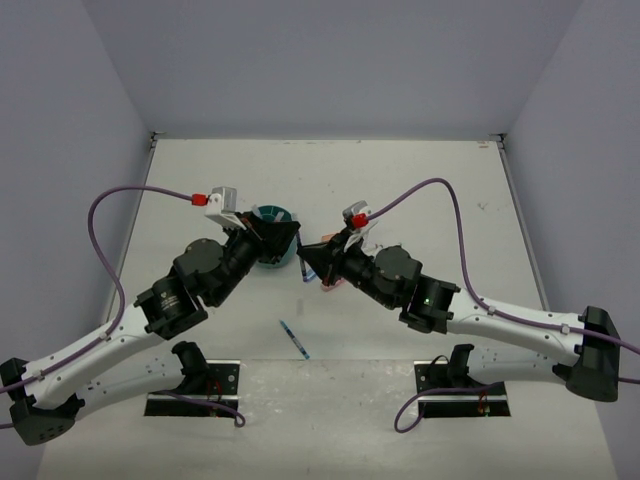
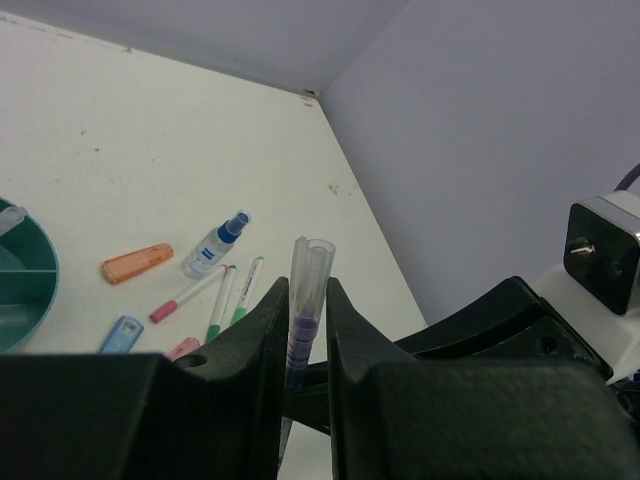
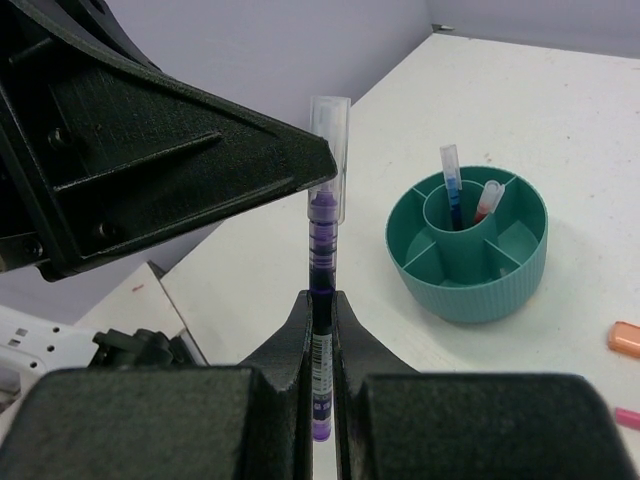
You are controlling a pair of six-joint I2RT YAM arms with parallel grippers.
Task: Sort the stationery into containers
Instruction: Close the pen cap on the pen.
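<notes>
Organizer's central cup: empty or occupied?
Occupied: a blue pen and a red-tipped pen stand inside the central cup of the teal organizer.

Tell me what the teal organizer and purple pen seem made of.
The teal organizer looks like moulded plastic, opaque and satin: fine vertical ribbing on its wall, soft rim highlights. The purple pen probably has a clear plastic barrel, since ink shows through; its cap looks like translucent plastic too.

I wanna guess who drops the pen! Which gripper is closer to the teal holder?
Left. In the top view the left gripper overlaps the teal holder; the right gripper sits off to its right.
</notes>
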